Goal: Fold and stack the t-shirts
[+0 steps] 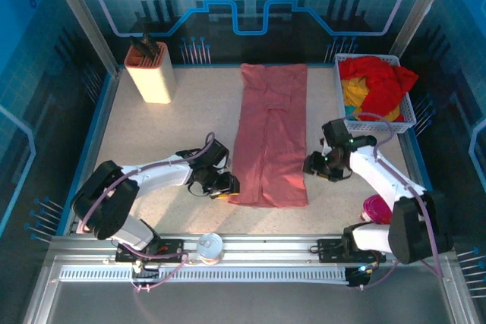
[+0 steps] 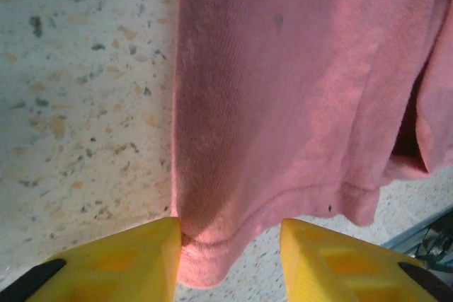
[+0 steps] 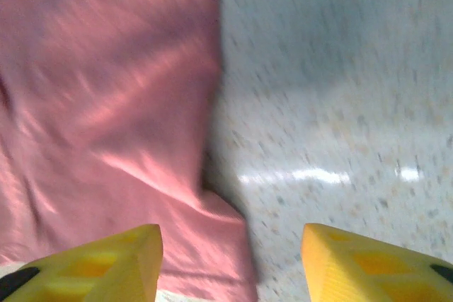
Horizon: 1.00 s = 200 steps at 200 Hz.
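Note:
A dusty salmon-pink t-shirt [image 1: 272, 134] lies folded into a long strip down the middle of the table. My left gripper [image 1: 224, 185] sits at its near left corner. In the left wrist view the hem corner [image 2: 212, 252] lies between the yellow fingers [image 2: 141, 259], touching the left one, with a gap to the right one; the left gripper [image 2: 230, 235] is open. My right gripper [image 1: 315, 166] is at the strip's right edge, open [image 3: 232, 238], over the cloth edge [image 3: 212, 245] and bare table. Red [image 1: 380, 81] and yellow [image 1: 355, 96] t-shirts are bunched in the basket.
The white mesh basket [image 1: 407, 115] stands at the back right. A beige holder with dark tools [image 1: 150, 73] stands at the back left. A round can [image 1: 209, 246] sits by the near rail, and a pink cup [image 1: 375, 207] by the right arm's base.

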Each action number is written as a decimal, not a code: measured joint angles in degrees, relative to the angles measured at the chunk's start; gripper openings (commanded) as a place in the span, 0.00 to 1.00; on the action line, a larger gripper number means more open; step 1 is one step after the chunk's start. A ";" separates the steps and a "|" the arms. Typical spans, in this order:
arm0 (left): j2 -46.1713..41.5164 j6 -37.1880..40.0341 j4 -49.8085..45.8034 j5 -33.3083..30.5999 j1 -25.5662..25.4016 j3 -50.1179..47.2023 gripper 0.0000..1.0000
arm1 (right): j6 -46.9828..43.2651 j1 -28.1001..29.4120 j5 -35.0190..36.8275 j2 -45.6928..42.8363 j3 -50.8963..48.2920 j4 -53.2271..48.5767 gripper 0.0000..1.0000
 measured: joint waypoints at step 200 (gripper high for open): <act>2.95 -2.97 4.02 -0.28 -2.89 -0.50 0.12 | 10.97 7.21 -3.78 -6.21 -16.85 9.55 0.30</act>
